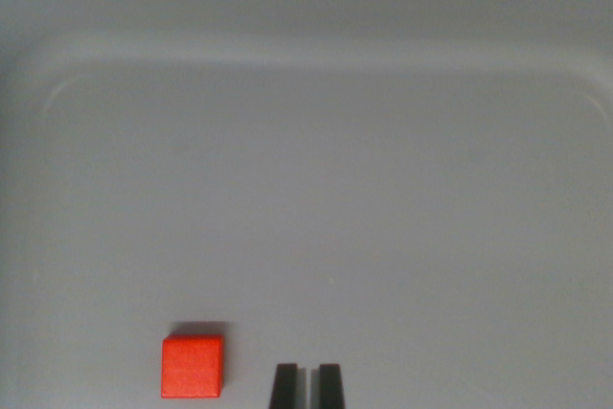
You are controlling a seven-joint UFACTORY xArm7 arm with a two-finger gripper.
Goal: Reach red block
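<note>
A small red block lies on the pale grey floor of a tray, low in the wrist view's left half. My gripper shows at the bottom edge as two dark fingertips standing almost together, with only a thin slit between them and nothing held. The block sits apart from the fingertips, a short way toward the wrist view's left, with bare tray floor between them.
The grey tray has a raised rim with rounded corners across the top and down both sides. Its wide flat floor stretches above the block and the gripper.
</note>
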